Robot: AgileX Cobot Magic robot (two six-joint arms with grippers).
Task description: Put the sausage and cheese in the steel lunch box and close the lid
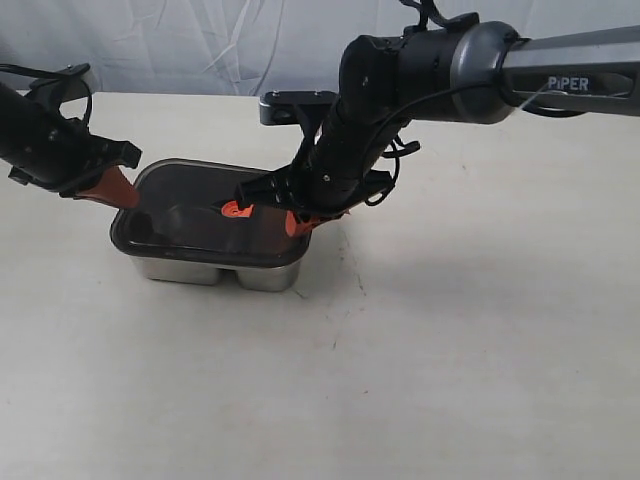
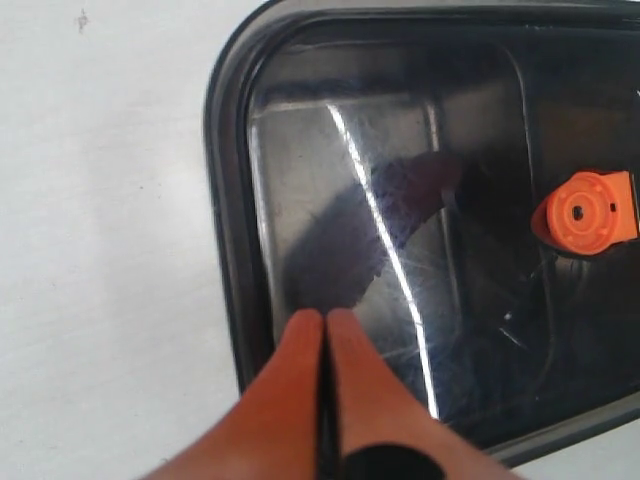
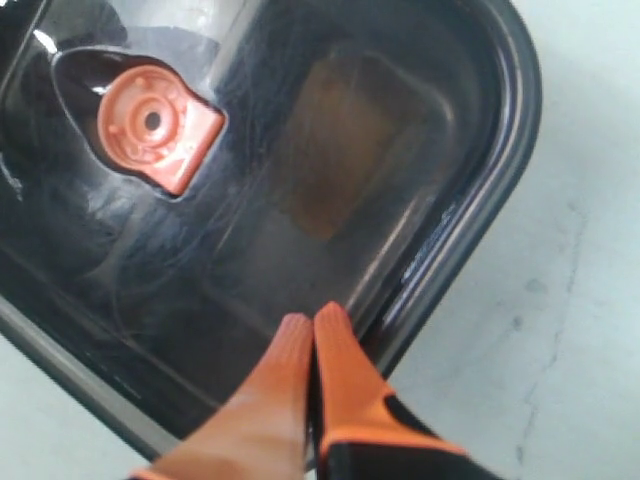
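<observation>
From where I sit the job looks almost finished: the dark translucent rectangular lid [image 1: 195,200] with its small orange-red valve tab [image 1: 236,209] lies flat over the shiny stainless steel lunch box [image 1: 215,272], covering it from end to end. Through the lid I make out a dim reddish shape under the left part, which I take for the glossy red toy sausage [image 2: 420,182], and a murky yellow-brown patch under the right end, likely the yellow wedge of toy cheese [image 3: 345,150]; neither is sharp enough to swear to. The orange left fingers [image 2: 290,390] are pressed together, holding nothing, tips on the lid just inside its left rim. The orange right fingers [image 3: 350,380] are likewise pinched together and empty, tips down at the right rim. What I judge is left is confirming the seal, since I cannot tell whether the rim has seated all round. The pale table [image 1: 450,350] is bare near and right of the box, so both arms could lift away freely; the right arm hangs over the box's far right corner.
</observation>
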